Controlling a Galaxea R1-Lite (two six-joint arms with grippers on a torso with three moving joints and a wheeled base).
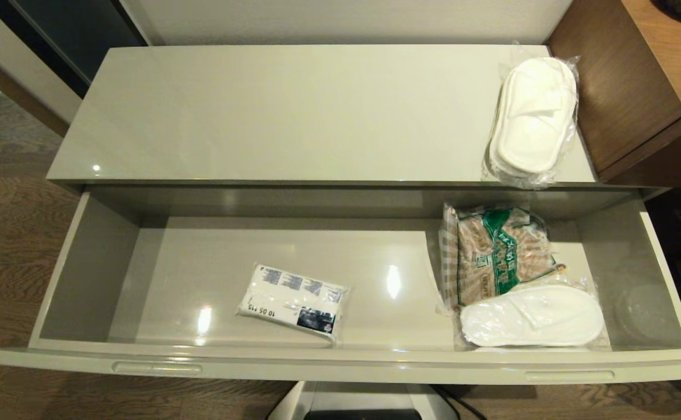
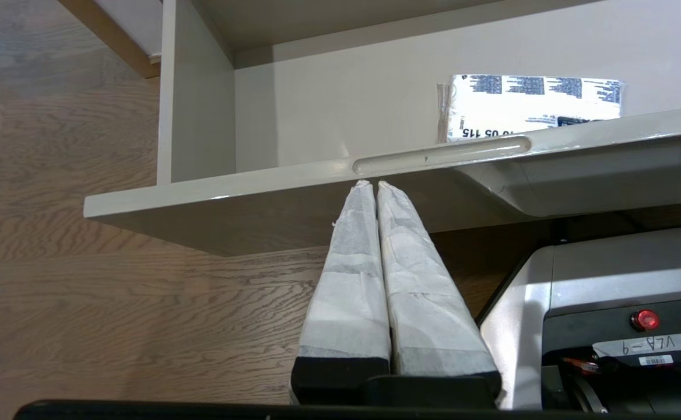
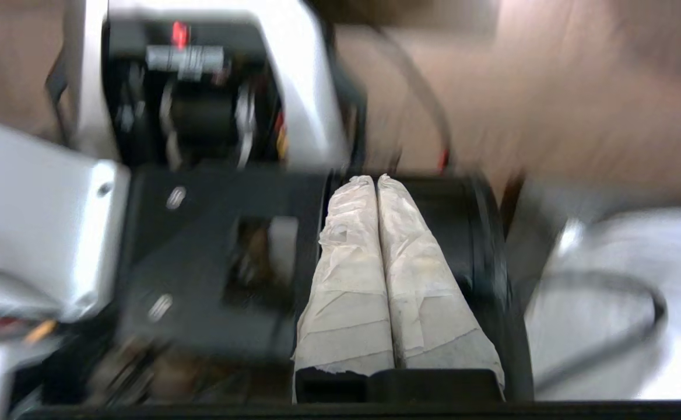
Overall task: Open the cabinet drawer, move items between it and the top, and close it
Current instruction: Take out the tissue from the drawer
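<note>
Slippers (image 1: 534, 116) in clear wrap lie on the top (image 1: 270, 111) of the cabinet, at its end nearest the brown wooden desk (image 1: 655, 76). From the head camera we see the cabinet drawer (image 1: 84, 274) pulled fully out below that top. Inside it, a second pair of wrapped slippers (image 1: 532, 316) lies at the desk-side end against the front wall, touching a brown-and-green checked snack bag (image 1: 495, 251) just behind it. The tissue pack (image 1: 294, 301) lies flat near the middle of the drawer floor, well apart from both.

Neither arm appears in the head view; only the wrist cameras show them. The left gripper (image 2: 374, 184) hangs in front of the drawer, its taped fingers (image 2: 352, 274) pressed together and holding nothing, tips pointing forward and down toward one handle slot (image 2: 442, 154) in the drawer's front rim. That same view catches the tissue pack over the rim, which confirms its place near the front.

The right gripper (image 3: 374, 178) is likewise closed and empty, its fingers (image 3: 349, 280) pointing at the robot's own base (image 3: 218, 116) rather than the cabinet; this view is blurred.
</note>
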